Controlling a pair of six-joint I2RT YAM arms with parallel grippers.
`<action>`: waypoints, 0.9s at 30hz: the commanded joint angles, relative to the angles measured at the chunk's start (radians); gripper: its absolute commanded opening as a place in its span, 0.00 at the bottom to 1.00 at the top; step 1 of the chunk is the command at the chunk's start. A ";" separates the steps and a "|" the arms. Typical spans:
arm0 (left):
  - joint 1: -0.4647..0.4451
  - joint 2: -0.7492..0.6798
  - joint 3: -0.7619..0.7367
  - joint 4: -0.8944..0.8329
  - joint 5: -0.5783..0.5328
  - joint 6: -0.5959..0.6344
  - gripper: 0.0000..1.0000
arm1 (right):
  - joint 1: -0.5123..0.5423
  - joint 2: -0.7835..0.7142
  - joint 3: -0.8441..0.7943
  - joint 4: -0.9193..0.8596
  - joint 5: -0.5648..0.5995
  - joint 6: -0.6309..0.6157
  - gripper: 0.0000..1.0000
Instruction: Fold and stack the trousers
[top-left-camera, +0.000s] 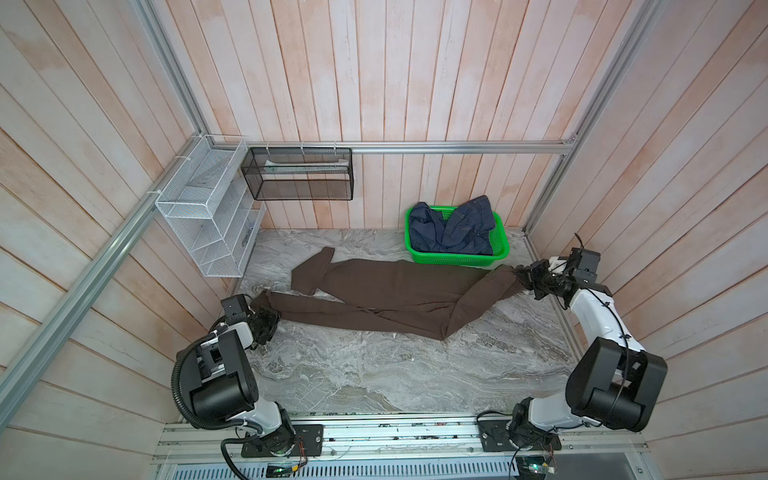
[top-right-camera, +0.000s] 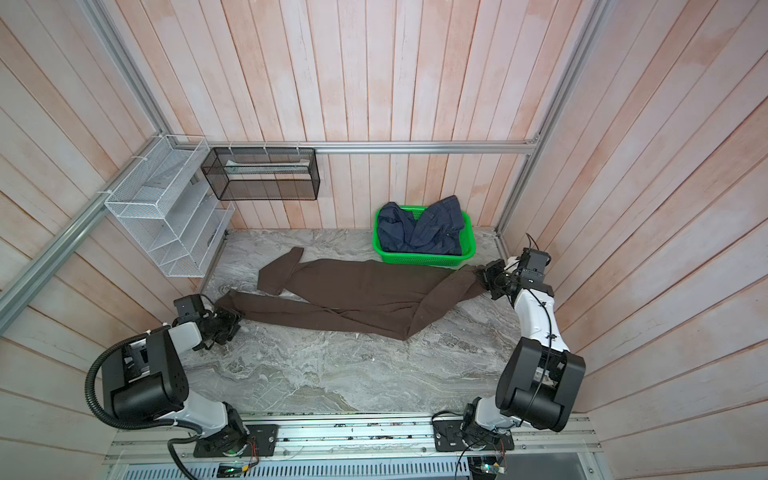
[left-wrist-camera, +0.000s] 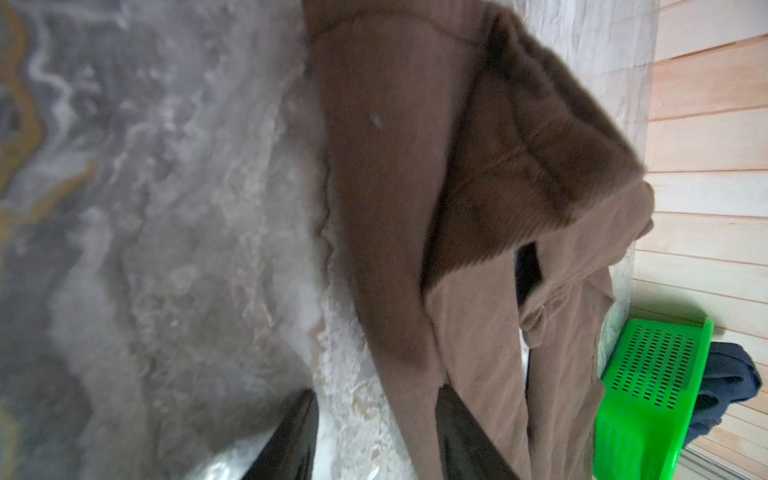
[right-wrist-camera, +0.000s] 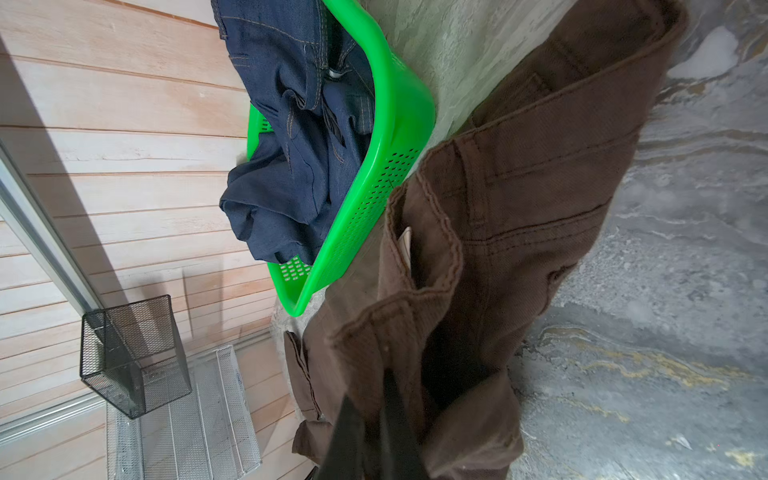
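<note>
Two grippers sit at opposite ends of the trousers (top-left-camera: 395, 291), which lie stretched across the far half of the marble-patterned tabletop (top-left-camera: 374, 374). The left arm (top-left-camera: 224, 374) is folded close to its base, and the left gripper (top-left-camera: 266, 322) is tipped down to the table at the hem of the nearer leg. Its wrist view shows the fingers (left-wrist-camera: 465, 432) spread, with bare tabletop and the edge of that leg between them and no cloth pinched. The right arm (top-left-camera: 594, 316) reaches toward the far right corner. The right gripper (top-left-camera: 524, 276) has its jaws pressed together on the waistband, where the cloth narrows to a point.

The trousers are dark chocolate brown and matte, and both legs run leftward from the waist. The farther leg ends in a hem doubled back toward the rear wall. The nearer leg lies flat and creased, with its near edge dipping in a shallow V. The right wrist view shows stitched seams and a pocket mouth with pale lining.

A green perforated basket (top-left-camera: 457, 259) stands just behind the waist end and holds a crumpled navy denim garment (top-left-camera: 453, 228). A white wire rack (top-left-camera: 199, 208) and a black mesh box (top-left-camera: 299, 178) hang from an aluminium rail (top-left-camera: 415, 146) at the far left. Pale pink plank walls (top-left-camera: 415, 83) enclose three sides.
</note>
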 joint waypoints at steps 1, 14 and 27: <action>-0.006 0.059 0.029 0.051 -0.045 0.004 0.47 | 0.008 -0.008 0.022 0.013 -0.007 0.003 0.00; -0.032 0.159 0.076 0.093 -0.044 -0.003 0.03 | 0.008 -0.006 0.035 0.008 -0.009 0.012 0.00; 0.133 -0.341 0.309 -0.378 -0.115 0.034 0.00 | -0.208 -0.027 0.070 -0.066 -0.098 0.032 0.00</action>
